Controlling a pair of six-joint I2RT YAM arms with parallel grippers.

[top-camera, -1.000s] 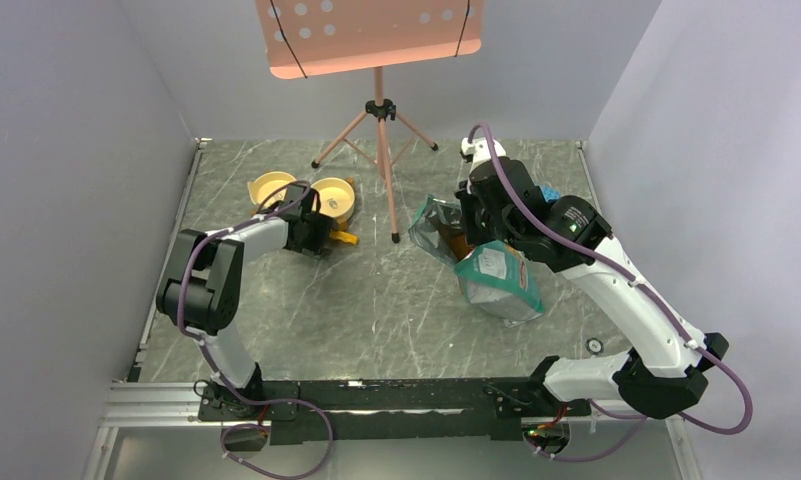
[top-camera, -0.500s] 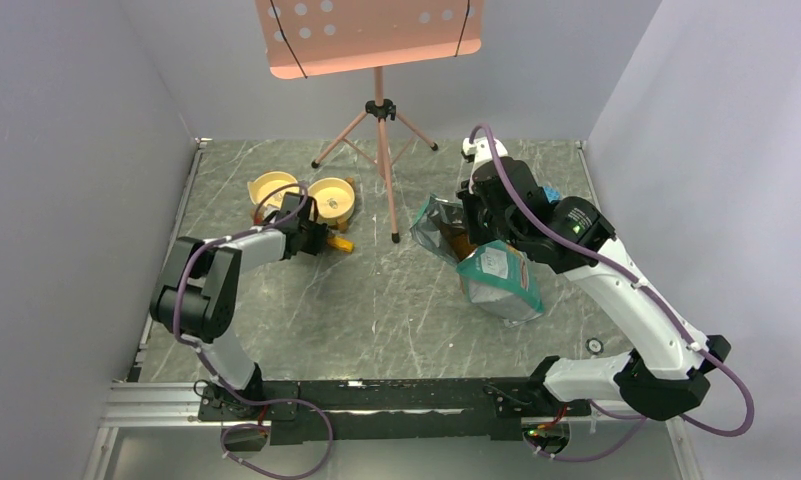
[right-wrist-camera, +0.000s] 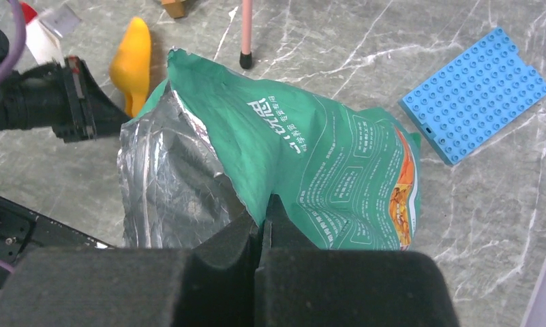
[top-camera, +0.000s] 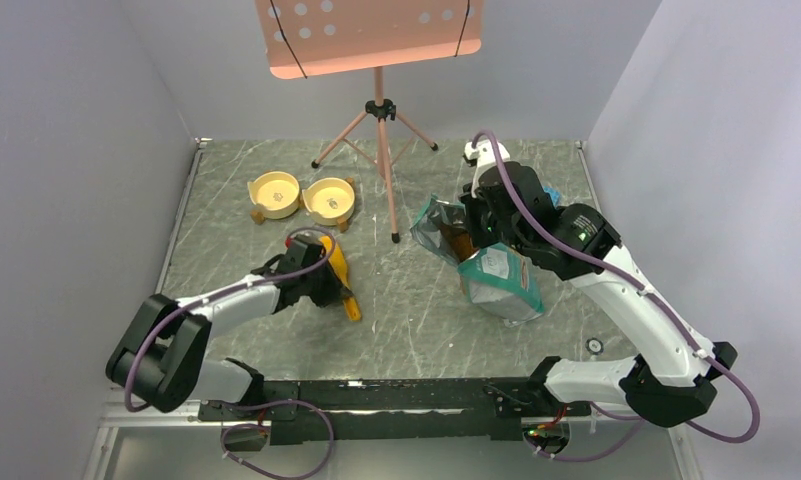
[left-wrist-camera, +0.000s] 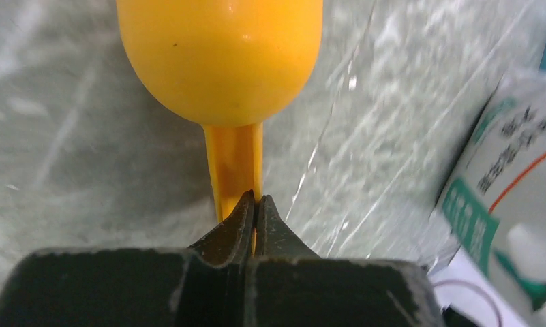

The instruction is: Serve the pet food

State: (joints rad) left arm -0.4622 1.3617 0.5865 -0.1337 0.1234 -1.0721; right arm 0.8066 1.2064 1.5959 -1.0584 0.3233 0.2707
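My left gripper (top-camera: 332,285) is shut on the handle of the yellow scoop (top-camera: 338,262), held over the table left of the middle. In the left wrist view the jaws (left-wrist-camera: 255,201) pinch the thin handle, and the scoop's bowl (left-wrist-camera: 219,58) points away from them. My right gripper (top-camera: 476,232) is shut on the torn rim of the teal-green bag (top-camera: 501,282). The right wrist view shows its fingers (right-wrist-camera: 263,208) pinching the rim, the bag (right-wrist-camera: 311,157) gaping open with a silver lining (right-wrist-camera: 168,184). The pet food shows inside the bag's open mouth.
Two yellow bowls (top-camera: 275,193) (top-camera: 331,198) sit in a wooden holder at the back left. A pink music stand (top-camera: 380,110) has a tripod foot (top-camera: 394,238) between the bowls and the bag. A blue studded plate (right-wrist-camera: 474,95) lies behind the bag.
The left gripper closed on the scoop's handle beside the bowls and drew it toward the near side of the table. The right arm and bag barely moved.
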